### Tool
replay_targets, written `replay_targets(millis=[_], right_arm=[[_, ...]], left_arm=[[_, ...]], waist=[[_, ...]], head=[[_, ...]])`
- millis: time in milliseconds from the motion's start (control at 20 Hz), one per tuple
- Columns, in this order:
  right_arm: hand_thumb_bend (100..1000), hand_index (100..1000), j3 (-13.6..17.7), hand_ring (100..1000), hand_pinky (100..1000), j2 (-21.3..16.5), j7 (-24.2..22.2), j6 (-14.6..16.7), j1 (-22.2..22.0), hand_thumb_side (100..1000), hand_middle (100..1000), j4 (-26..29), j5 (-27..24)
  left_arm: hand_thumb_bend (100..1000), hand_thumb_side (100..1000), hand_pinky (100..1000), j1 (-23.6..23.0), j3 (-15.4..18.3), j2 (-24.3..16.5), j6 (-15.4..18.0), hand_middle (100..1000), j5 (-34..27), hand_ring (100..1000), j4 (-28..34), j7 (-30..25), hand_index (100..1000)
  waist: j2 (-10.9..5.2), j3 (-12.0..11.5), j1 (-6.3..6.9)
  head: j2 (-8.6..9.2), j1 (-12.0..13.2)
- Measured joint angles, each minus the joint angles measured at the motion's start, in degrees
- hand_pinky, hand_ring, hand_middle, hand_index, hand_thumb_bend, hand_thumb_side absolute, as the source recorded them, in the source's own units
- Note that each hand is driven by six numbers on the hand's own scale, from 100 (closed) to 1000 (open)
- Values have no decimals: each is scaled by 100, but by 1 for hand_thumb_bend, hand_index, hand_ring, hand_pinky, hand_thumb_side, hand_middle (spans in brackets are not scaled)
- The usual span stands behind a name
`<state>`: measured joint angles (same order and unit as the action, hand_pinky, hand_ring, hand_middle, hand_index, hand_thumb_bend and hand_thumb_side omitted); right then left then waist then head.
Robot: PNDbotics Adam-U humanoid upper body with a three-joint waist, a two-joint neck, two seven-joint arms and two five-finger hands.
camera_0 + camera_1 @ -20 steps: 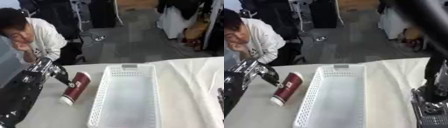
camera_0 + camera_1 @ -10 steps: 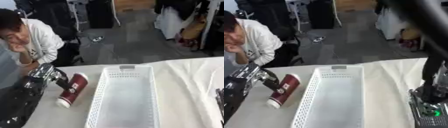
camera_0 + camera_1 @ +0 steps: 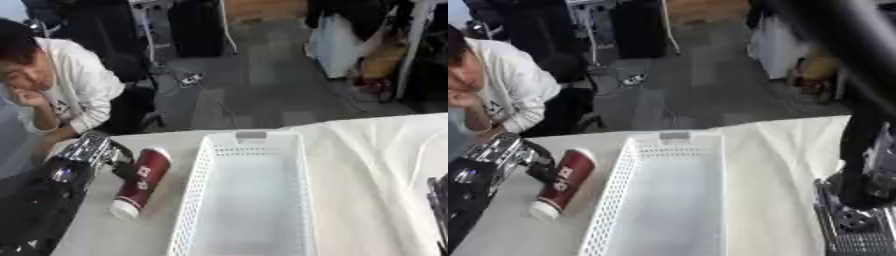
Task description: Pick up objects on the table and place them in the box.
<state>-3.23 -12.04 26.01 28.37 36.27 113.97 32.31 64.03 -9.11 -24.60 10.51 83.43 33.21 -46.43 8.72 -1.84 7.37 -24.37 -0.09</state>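
A dark red cup [image 3: 140, 182] with a white base lies on its side on the white tablecloth, just left of the box. That box is a long white mesh basket [image 3: 197, 200] with nothing in it. My left hand [image 3: 121, 165] comes in from the left and sits against the cup's upper left side, beyond a silver wrist; its dark fingers are open and in plain view. My right hand [image 3: 436, 197] shows at the right edge, apart from the basket. The right arm fills the right side of the right eye view.
A person in a white top sits at the table's far left corner, leaning on a hand. The table's far edge [image 3: 350, 122] runs just behind the basket. The cloth lies in folds to the right of the basket.
The whole picture has shifted a little, so the camera moved. My left hand has drawn slightly closer to the cup's upper end. The cup and the basket lie as before.
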Motion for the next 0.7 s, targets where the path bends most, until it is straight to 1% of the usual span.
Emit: replay_targets(millis=[100,300,500,700], right_arm=[[100,647,0,575,469,1,-4,13,11,1000,598,0,-17],[100,647,-1,574,469,2,-7,16,20,1000,597,0,-40],[100,647,-1,574,469,2,-10,17,32,1000,597,0,-42],[100,647,-2,574,469,2,-20,26,33,1000,597,0,-46]], left_arm=[[816,1000,869,-29,5,70,-30,939,78,910,-41,33,909],[810,1000,874,-39,52,79,-96,935,227,907,-114,100,899],[811,1000,874,-43,112,80,-156,936,375,907,-205,164,901],[815,1000,874,-91,170,122,-200,936,470,908,-286,222,901]], waist=[[7,2,1],[27,3,1],[27,1,1],[28,0,1]], head=[[0,1],[-12,2],[-112,2],[-153,2]])
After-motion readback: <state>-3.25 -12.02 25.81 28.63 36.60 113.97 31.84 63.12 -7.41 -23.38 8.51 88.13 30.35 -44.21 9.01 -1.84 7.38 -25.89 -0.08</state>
